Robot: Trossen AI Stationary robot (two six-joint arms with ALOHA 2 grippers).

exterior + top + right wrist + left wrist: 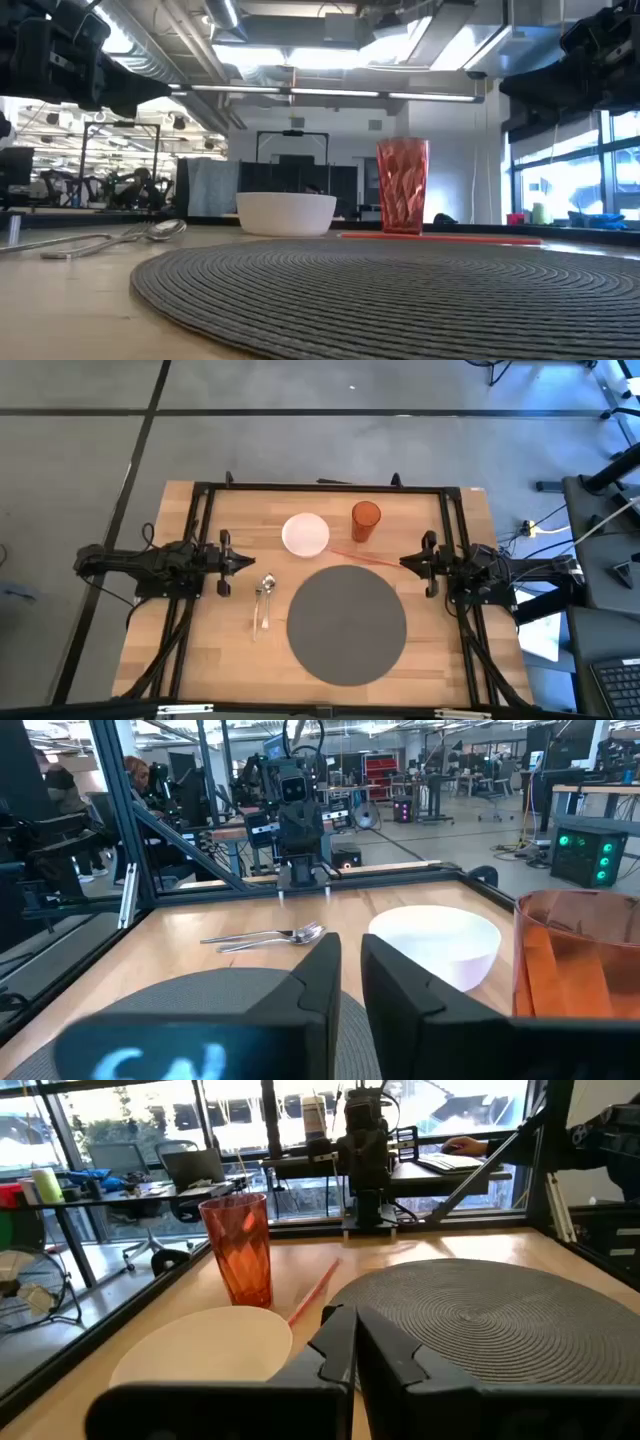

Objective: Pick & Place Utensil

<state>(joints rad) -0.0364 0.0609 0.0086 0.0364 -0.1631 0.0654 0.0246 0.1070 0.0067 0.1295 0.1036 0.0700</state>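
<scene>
Okay, I'm looking down on the tabletop [200,660] and both arms are parked at the sides. The left end effector [243,560] sits at the left edge with its fingers clenched together; my left wrist view shows the two dark fingertips [340,1342] nearly touching. The right end effector [408,563] mirrors it on the right side, fingers likewise pressed close, holding nothing.

The utensils [264,600] are what I care about: a slim silver spoon and fork lying side by side, flat on the wood, just left of the round grey placemat [347,623] and just beside the left end effector. From above, the bowl ends point toward the far edge and the handles run back toward the near edge. In the low view they gleam, resting low on the wood [110,238].

Beyond them stands a white bowl [305,533], with an upright orange tumbler [365,522] near it, and a thin red straw [362,556] lying along the placemat's far rim.
</scene>
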